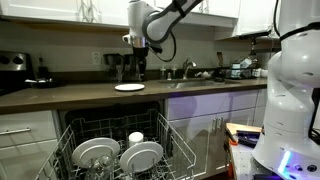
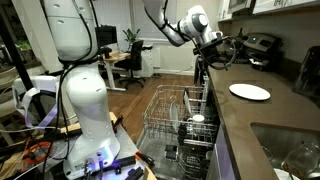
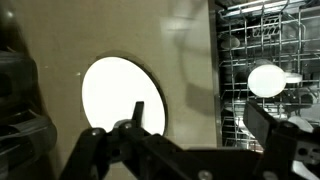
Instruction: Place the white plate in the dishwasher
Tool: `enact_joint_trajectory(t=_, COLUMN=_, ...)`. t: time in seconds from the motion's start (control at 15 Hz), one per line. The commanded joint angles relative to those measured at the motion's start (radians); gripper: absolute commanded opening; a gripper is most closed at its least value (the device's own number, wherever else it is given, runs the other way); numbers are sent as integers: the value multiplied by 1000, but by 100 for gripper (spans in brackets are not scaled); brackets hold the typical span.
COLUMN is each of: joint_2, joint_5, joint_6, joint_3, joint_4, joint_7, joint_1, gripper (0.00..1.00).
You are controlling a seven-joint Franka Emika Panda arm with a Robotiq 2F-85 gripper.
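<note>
The gripper (image 1: pixel 136 72) hangs with its jaws spread apart and empty, just above the white plate (image 1: pixel 129 88), near the centre of an exterior view. The plate lies flat on the dark countertop (image 1: pixel 60 96), close to the counter's front edge, and nothing touches it. In the wrist view the plate shows as a bright disc at left of centre, with the dark gripper parts reaching in from the bottom edge.

The dishwasher (image 1: pixel 182 142) stands open under the counter, at bottom centre, with its wire rack (image 2: pixel 168 112) pulled out into the room. Two other plates (image 1: pixel 95 152) stand upright in the rack, and a small white cup (image 1: pixel 136 137) sits just behind them.

The task looks to be at its very start. The grasp, the lift, the carry and the setting between the tines are all left to do.

The plate's thin rim lies flat on the counter, so the fingers have little to catch, and the nearby front edge may be the easiest place to get under it. From there the way leads over that edge and down into the rack, through what looks like open air. The right side of the rack seems to have free slots. A sink (image 2: pixel 290 150) lies at lower right, away from that path.
</note>
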Motion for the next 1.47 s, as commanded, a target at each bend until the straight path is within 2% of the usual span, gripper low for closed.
enact_joint_trajectory(t=0.0, joint_2=83, joint_5=-49, joint_6=8, joint_3=2, joint_4=55, joint_7=53, joint_1=18, gripper=100)
enact_joint_trajectory(t=0.13, joint_2=134, joint_5=-126, joint_6=4, joint_3=-5, joint_4=89, joint_7=119, joint_1=34, gripper=100)
enact_joint_trajectory(t=0.4, joint_2=224, joint_5=-355, joint_6=-19, joint_3=-25, joint_4=156, joint_7=289, joint_1=69, gripper=100)
enact_joint_trajectory(t=0.53, joint_2=260, joint_5=-409, joint_6=-26, joint_3=-27, joint_4=180, joint_7=342, joint_1=74, gripper=100)
enact_joint_trajectory(t=0.67, joint_2=290, joint_5=-438, joint_6=-41, joint_3=-29, joint_4=202, joint_7=385, joint_1=77, gripper=100)
enact_joint_trajectory(t=0.73, joint_2=254, joint_5=-396, joint_6=-10, joint_3=-13, joint_4=160, joint_7=336, joint_1=58, gripper=100)
enact_joint_trajectory(t=1.07, joint_2=284, joint_5=-415, joint_6=-6, joint_3=-16, joint_4=182, joint_7=373, joint_1=59, gripper=100)
enact_joint_trajectory(t=1.4, joint_2=305, joint_5=-488, joint_6=2, joint_3=-28, joint_4=181, joint_7=459, joint_1=73, gripper=100)
